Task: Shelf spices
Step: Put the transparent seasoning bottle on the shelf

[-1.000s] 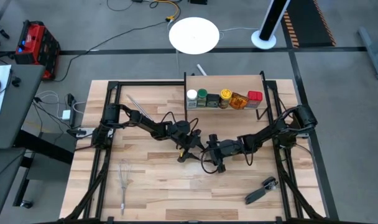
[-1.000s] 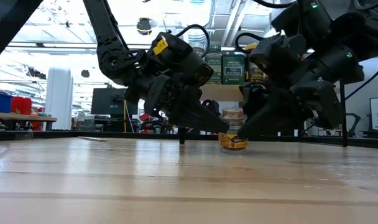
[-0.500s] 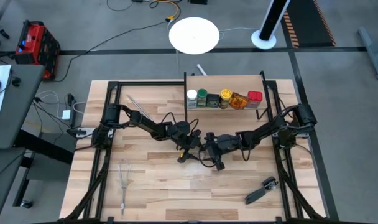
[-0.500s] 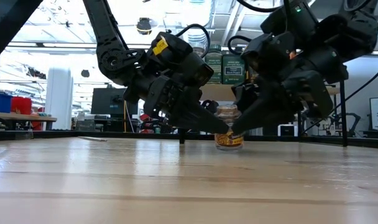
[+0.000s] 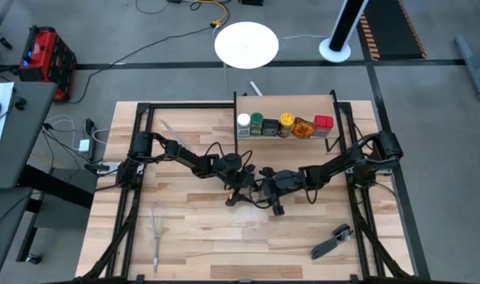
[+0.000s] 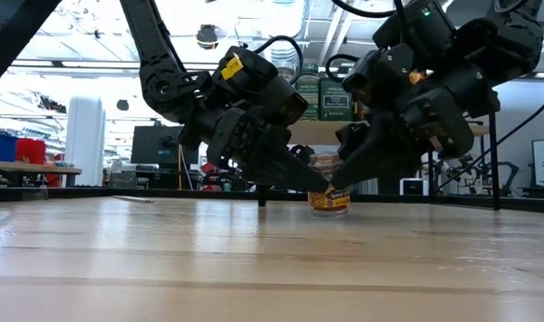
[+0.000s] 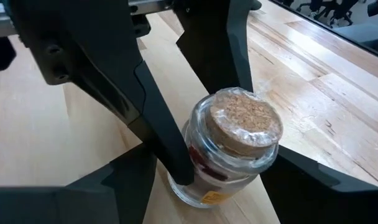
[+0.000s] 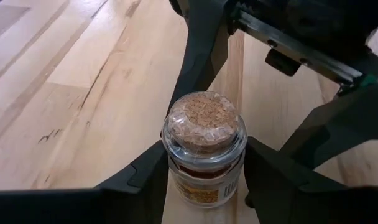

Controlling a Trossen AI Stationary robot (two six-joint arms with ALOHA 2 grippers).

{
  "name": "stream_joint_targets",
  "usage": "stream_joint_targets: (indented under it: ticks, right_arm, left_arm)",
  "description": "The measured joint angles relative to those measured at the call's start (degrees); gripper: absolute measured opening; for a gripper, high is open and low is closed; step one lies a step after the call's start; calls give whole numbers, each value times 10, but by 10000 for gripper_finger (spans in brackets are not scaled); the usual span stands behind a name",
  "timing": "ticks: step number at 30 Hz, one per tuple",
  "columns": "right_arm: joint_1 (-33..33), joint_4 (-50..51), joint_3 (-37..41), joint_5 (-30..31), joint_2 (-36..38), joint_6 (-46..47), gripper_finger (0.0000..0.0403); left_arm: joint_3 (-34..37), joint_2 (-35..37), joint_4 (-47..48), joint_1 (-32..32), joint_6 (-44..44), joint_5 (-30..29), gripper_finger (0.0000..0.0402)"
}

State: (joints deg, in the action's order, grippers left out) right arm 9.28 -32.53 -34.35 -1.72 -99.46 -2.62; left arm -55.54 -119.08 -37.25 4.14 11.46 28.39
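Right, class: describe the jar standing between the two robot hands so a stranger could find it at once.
Start at the wood-plank table and find where the two dark arms meet near its middle, in front of the shelf. There, between the left hand and the right hand, a small glass jar stands upright on the table. Unlike the spices lined up on the shelf, it has a cork stopper.

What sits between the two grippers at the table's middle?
A cork-topped glass jar stands on the table between the left gripper and right gripper, clearest in both wrist views.
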Motion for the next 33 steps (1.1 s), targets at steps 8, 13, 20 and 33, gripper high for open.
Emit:
stream_joint_targets:
  ticks: [8, 13, 20, 33]
  right_arm:
    - [1, 7, 4, -15, 0, 50, 171]
    - [4, -61, 36, -18, 0, 86, 144]
    - [10, -59, 42, -21, -3, 103, 102]
    - [8, -60, 35, -12, -3, 90, 102]
  left_arm:
    - [0, 1, 6, 0, -25, 34, 256]
    - [0, 12, 10, 1, -27, 57, 255]
    - [-2, 17, 9, 2, -23, 56, 255]
    - [-1, 11, 18, 2, 4, 44, 255]
